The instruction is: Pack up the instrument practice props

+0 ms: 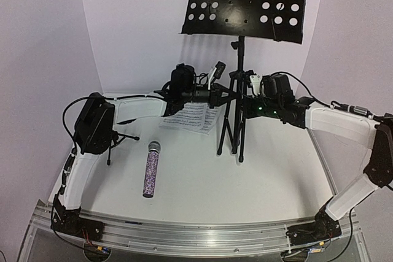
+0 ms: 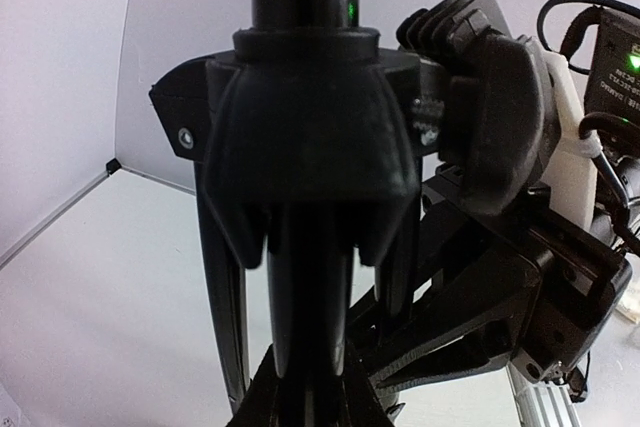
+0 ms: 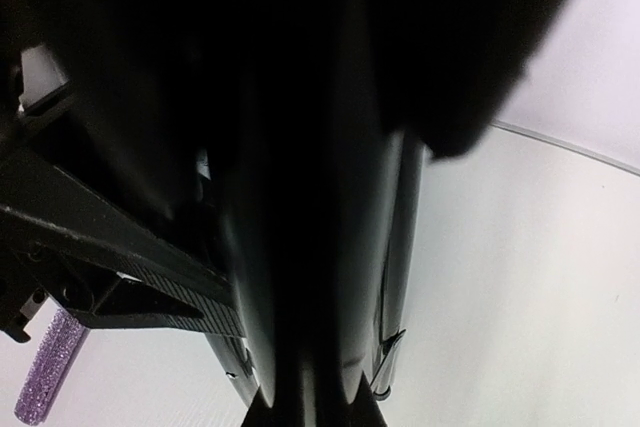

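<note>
The tall black perforated music stand [image 1: 245, 1] stands upright at the back centre, its legs [image 1: 232, 130] folded in close to the pole. My left gripper [image 1: 226, 96] reaches in from the left and is shut on the stand below the leg hub [image 2: 305, 117]. My right gripper [image 1: 247, 110] is shut on the same legs [image 3: 330, 247] from the right. The white sheet-music pages [image 1: 193, 116] lie flat just left of the stand. A glittery purple microphone [image 1: 151, 168] lies in front of them, and it shows again as the microphone [image 3: 50, 382]. The small black tripod mic stand [image 1: 115, 139] is partly hidden behind my left arm.
White walls curve round the back and sides of the table [image 1: 276, 170]. An aluminium rail [image 1: 184, 234] carrying both arm bases runs along the near edge. Cables trail from the right arm [image 1: 344, 121].
</note>
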Robot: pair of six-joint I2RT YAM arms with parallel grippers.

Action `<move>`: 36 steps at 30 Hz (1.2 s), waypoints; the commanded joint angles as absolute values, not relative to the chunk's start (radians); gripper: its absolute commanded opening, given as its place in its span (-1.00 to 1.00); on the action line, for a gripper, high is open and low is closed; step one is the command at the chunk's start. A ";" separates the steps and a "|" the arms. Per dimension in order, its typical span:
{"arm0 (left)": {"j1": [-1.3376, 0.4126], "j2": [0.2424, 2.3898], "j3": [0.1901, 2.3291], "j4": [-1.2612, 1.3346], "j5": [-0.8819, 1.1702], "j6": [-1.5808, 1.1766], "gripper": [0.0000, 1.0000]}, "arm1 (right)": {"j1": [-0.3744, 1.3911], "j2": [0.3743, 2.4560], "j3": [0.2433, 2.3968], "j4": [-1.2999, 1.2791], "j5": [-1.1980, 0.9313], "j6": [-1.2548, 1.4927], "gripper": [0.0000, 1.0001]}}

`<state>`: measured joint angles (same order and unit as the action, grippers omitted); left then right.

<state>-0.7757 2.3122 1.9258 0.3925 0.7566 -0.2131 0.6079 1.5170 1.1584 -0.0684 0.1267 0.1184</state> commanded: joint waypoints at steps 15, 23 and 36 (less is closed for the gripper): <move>-0.865 2.272 2.241 0.193 0.844 -0.310 -1.00 | 0.691 1.440 1.319 0.059 0.081 0.449 -1.00; -0.876 2.243 2.248 0.041 0.876 -0.369 -1.00 | 0.697 1.409 1.293 -0.031 0.076 0.609 -1.00; -0.929 2.145 2.026 -0.082 0.911 -0.353 -1.00 | 0.728 1.355 1.099 -0.041 0.085 0.801 -1.00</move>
